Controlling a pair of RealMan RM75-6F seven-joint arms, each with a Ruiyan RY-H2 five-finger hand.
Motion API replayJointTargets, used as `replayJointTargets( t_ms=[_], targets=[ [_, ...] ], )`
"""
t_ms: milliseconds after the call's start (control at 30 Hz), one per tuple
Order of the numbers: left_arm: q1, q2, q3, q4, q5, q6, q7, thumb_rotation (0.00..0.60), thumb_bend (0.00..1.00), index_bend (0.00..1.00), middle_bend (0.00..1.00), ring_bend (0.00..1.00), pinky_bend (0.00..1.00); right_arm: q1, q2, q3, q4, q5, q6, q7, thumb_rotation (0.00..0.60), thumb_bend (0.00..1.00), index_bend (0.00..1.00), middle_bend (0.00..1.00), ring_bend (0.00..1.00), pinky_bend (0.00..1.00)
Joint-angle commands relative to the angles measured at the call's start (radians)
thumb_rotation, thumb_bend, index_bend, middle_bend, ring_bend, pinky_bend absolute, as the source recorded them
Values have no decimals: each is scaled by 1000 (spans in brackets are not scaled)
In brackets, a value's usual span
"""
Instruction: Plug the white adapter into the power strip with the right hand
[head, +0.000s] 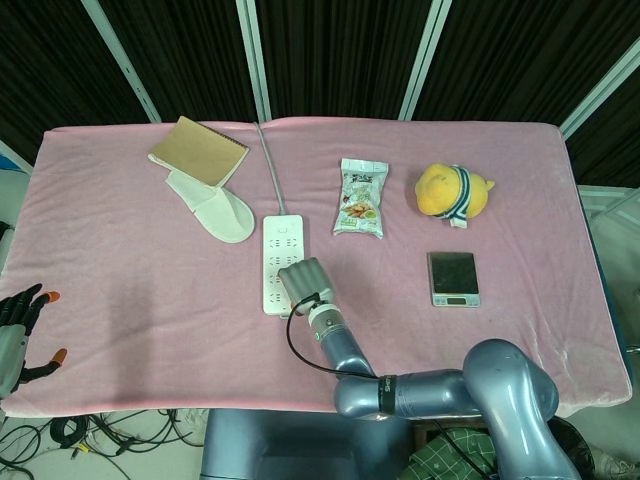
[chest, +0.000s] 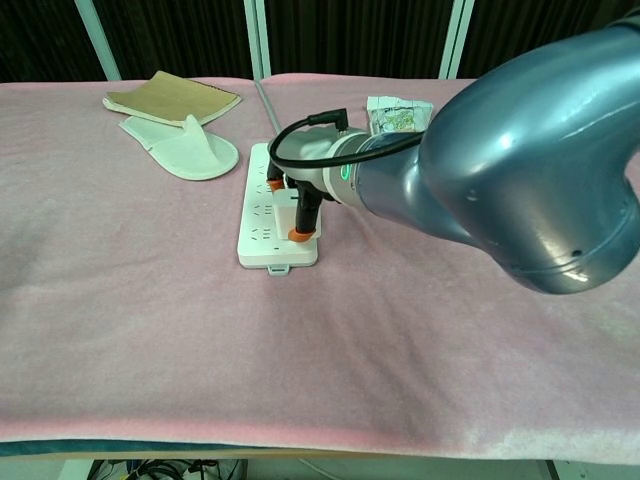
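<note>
The white power strip lies lengthwise near the table's middle, its grey cable running to the far edge. My right hand is over the strip's near end, its orange-tipped fingers pinching the white adapter against the strip's top face. The plug's pins are hidden, so I cannot tell how deep it sits. My left hand hangs off the table's near left corner with its fingers spread and nothing in it.
A brown notebook and a white slipper lie at the far left. A snack bag, a yellow plush toy and a small scale sit to the right of the strip. My right forearm fills the chest view's right side.
</note>
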Motion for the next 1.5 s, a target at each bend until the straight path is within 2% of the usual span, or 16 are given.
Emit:
replayJointTargets(
  t_ms=[33, 667, 800, 900, 967, 1100, 1200, 1367, 1500],
  targets=[
    [0, 0, 0, 0, 0, 0, 0, 600, 279, 119, 16, 0, 0, 7, -4, -1, 5, 16, -8, -14, 600, 567, 1000, 875, 821, 551],
    [-1, 2, 0, -1, -3, -3, -4, 600, 279, 119, 16, 0, 0, 34, -35, 2, 40, 39, -22, -62, 600, 579, 1000, 893, 837, 570],
    [-1, 1, 0, -1, -1, -1, -3, 600, 279, 119, 16, 0, 0, 29, -24, 1, 27, 59, -29, -68, 600, 575, 1000, 845, 806, 566],
    [0, 1, 0, -1, -1, 0, -1, 600, 280, 118, 16, 0, 0, 27, -14, 6, 16, 82, -43, -65, 600, 550, 993, 759, 745, 545],
    [0, 0, 0, -1, -1, 1, -1, 600, 280, 118, 16, 0, 0, 27, -6, 8, 9, 96, -50, -67, 600, 520, 928, 682, 691, 512],
    [0, 0, 0, -1, -4, 0, -1, 600, 279, 114, 16, 0, 0, 28, 12, 14, -7, 126, -59, -64, 600, 437, 633, 479, 520, 383],
    [-1, 0, 0, -1, -4, -1, 0, 600, 279, 113, 16, 0, 0, 27, 20, 13, -14, 131, -55, -58, 600, 397, 501, 377, 448, 335],
    [0, 0, 0, -1, -4, 0, 2, 600, 279, 113, 16, 0, 0, 18, 28, 5, -26, 131, -46, -43, 600, 357, 416, 274, 386, 301],
    [0, 0, 0, -2, -5, 1, 4, 600, 279, 112, 16, 0, 0, 13, 33, 5, -35, 120, -36, -29, 600, 343, 389, 240, 359, 299]
  ],
)
